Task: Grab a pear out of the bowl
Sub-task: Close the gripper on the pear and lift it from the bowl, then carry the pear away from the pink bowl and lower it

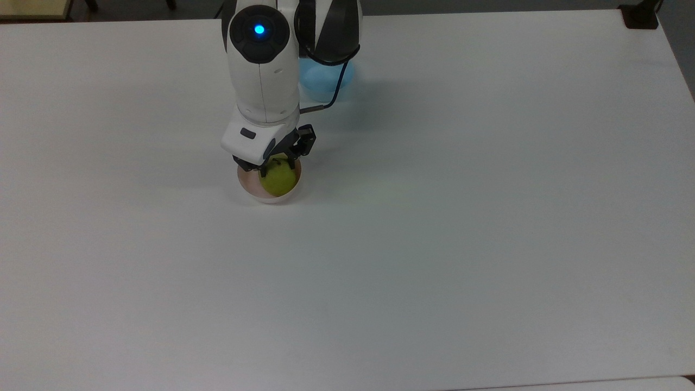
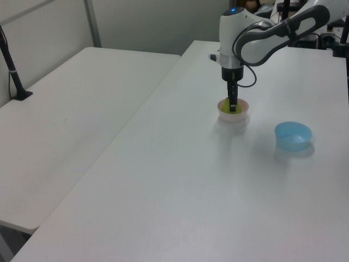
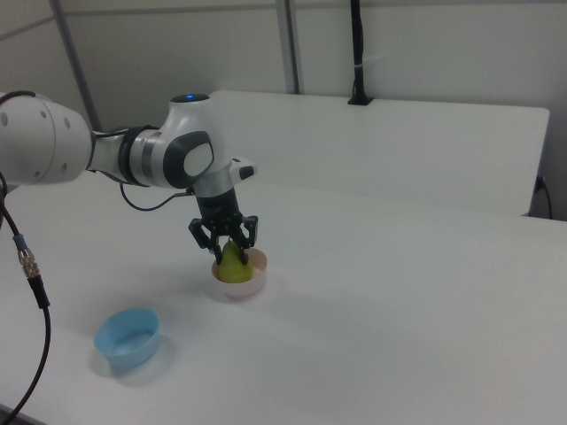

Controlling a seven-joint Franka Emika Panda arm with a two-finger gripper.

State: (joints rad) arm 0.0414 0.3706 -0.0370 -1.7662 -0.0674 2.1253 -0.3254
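The yellow-green pear sits upright in the small pale pink bowl on the white table. My gripper reaches straight down into the bowl. Its two black fingers stand on either side of the pear's upper half and close in against it. The pear rests in the bowl, and my gripper's body hides the far part of the bowl's rim in the top view. The dark stem shows between the fingers.
A light blue bowl stands a short way off, partly behind my arm in the top view. A second white table adjoins on the left view's left. A black cable hangs from the arm.
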